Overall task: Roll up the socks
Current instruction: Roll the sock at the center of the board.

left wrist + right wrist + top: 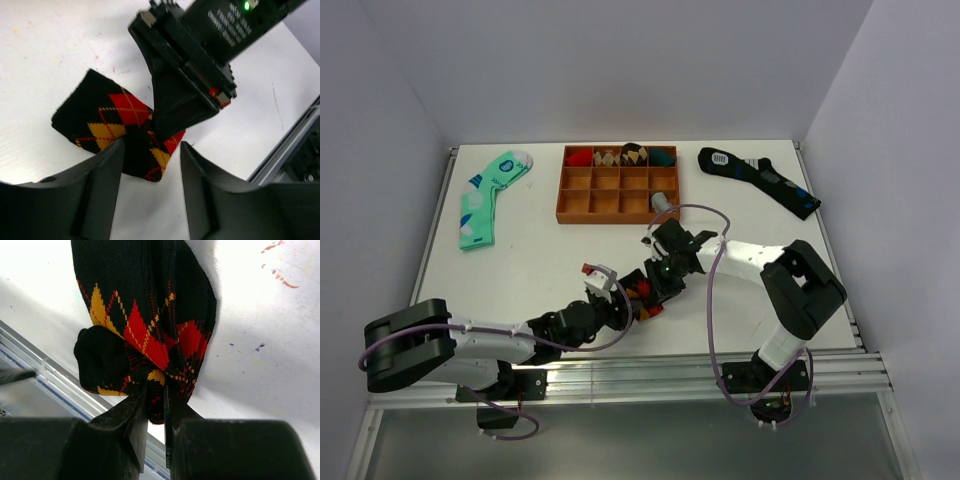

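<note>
The black argyle sock (112,120), with red and orange diamonds, lies bunched and partly rolled on the white table near the front middle (648,300). My right gripper (155,392) is shut on a fold of it, the fabric pinched between its two fingers. From the left wrist view that gripper (182,100) comes down onto the sock's right end. My left gripper (151,150) is open, its fingers standing either side of the sock's near corner with a wide gap. The sock's underside is hidden.
A wooden tray (617,219) with several compartments stands at the back, rolled socks in its far row. A mint green and white sock (485,195) lies back left, a dark navy sock (760,180) back right. The metal rail (620,375) runs along the table's front edge.
</note>
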Robot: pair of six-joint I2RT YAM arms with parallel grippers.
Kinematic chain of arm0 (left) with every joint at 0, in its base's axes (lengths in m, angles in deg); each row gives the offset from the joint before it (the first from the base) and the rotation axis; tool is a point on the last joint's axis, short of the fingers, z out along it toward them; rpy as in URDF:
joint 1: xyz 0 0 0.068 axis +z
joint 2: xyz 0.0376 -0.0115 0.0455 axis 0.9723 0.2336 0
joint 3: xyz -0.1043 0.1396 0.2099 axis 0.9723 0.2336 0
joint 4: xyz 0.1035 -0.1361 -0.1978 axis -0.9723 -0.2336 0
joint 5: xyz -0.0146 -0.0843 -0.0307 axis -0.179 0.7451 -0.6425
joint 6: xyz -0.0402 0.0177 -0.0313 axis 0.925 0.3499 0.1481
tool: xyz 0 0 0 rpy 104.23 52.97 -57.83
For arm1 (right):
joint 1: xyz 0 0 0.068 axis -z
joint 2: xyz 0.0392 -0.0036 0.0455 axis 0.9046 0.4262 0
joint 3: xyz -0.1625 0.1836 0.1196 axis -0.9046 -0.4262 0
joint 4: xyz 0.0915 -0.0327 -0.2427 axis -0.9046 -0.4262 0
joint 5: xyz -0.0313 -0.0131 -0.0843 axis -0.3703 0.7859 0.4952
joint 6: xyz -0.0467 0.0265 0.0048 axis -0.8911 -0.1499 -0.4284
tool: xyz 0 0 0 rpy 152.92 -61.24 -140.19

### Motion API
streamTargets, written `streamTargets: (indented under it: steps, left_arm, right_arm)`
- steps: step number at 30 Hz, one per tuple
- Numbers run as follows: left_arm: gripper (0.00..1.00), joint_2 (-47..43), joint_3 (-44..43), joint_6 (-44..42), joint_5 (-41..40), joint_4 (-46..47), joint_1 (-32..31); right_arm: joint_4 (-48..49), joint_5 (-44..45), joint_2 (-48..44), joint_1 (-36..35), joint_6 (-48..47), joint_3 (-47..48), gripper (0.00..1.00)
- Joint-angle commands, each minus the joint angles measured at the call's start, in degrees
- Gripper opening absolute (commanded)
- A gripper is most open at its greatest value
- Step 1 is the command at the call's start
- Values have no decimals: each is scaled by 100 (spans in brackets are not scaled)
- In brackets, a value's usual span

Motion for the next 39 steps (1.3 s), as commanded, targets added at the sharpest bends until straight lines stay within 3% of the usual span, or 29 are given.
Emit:
streamTargets:
  steps: [1, 8, 39]
  left_arm:
    - [56, 219, -53, -213, 405, 351, -42]
    - [65, 378, 8, -116, 273, 324, -113]
    - [64, 1493, -484, -547, 660, 684, -165]
  right_arm:
    - [-342, 140, 108, 97, -210, 163, 3]
    - [-307, 105, 143, 141, -263, 189, 3]
    - [-176, -228, 178, 273, -360, 84, 1]
